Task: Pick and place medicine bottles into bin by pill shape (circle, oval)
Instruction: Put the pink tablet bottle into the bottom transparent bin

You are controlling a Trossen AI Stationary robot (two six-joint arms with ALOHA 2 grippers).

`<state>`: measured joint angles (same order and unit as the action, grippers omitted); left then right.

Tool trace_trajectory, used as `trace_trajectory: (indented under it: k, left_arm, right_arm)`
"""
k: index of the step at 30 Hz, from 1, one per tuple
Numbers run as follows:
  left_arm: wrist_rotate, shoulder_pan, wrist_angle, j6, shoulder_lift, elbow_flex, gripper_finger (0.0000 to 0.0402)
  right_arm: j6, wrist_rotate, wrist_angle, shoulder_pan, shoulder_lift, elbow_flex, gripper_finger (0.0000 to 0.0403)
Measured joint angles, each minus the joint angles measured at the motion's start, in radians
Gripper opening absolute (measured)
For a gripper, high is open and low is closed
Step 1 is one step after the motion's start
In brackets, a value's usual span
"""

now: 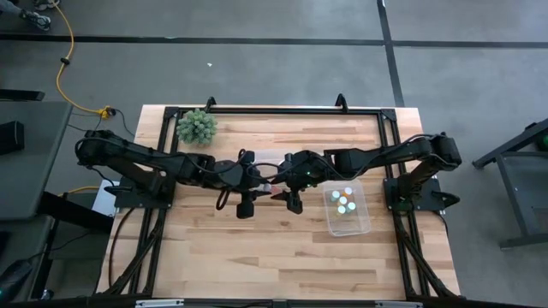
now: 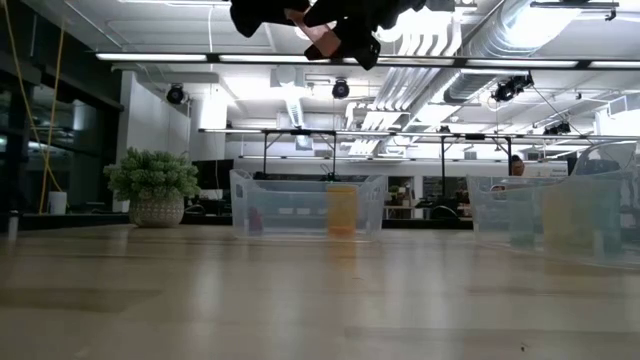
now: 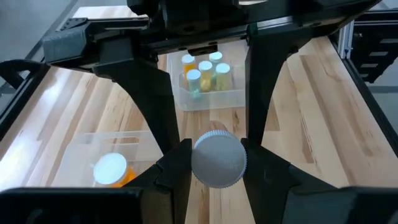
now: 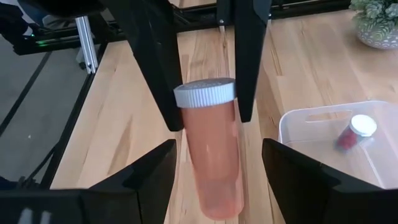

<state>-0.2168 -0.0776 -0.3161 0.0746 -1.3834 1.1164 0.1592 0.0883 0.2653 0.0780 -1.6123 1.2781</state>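
Both arms meet above the middle of the worktop (image 1: 257, 248), well off its surface. The left tool (image 3: 217, 165) grips an orange bottle (image 4: 211, 149) by its white cap (image 3: 217, 160), its two fingers (image 3: 177, 165) pressed on either side of the cap. In the right wrist view the bottle hangs between the right tool's (image 4: 217, 168) open fingers (image 4: 152, 177), which stand clear of the body on both sides. This looks like a hand-over, or a hold-up so the pills can be seen, though I cannot tell which.

A clear bin (image 1: 347, 210) sits near the worktop's right edge with five bottles standing in it. A second bin (image 4: 336, 140) sits nearer the worktop's back edge, close to the plant (image 1: 196, 127) at the back left corner, and holds two bottles standing up.

To do this step well, the right tool should close squarely on the body below the cap, centred so both fingers land together. The left tool should let go only once that grip is firm, since the bottle hangs high and a drop would send it rolling. The pill shape is not readable here, so the bin choice must wait on that
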Motion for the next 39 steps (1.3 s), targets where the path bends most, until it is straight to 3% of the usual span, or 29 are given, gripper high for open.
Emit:
trace_trajectory:
  k: [9,26,39]
  left_arm:
    - [-0.001,0.012,-0.004,-0.008,0.008,0.0,0.0113]
    - [0.004,0.027,-0.039,-0.008,0.036,0.0,0.0113]
    - [0.002,0.027,-0.038,-0.008,0.036,0.0,0.0113]
  right_arm:
    - [-0.002,0.001,0.002,-0.001,0.0,0.0,0.0199]
    - [-0.001,0.003,0.01,-0.007,0.0,0.0,0.0193]
    - [-0.007,0.002,0.009,-0.028,0.001,0.0,0.0119]
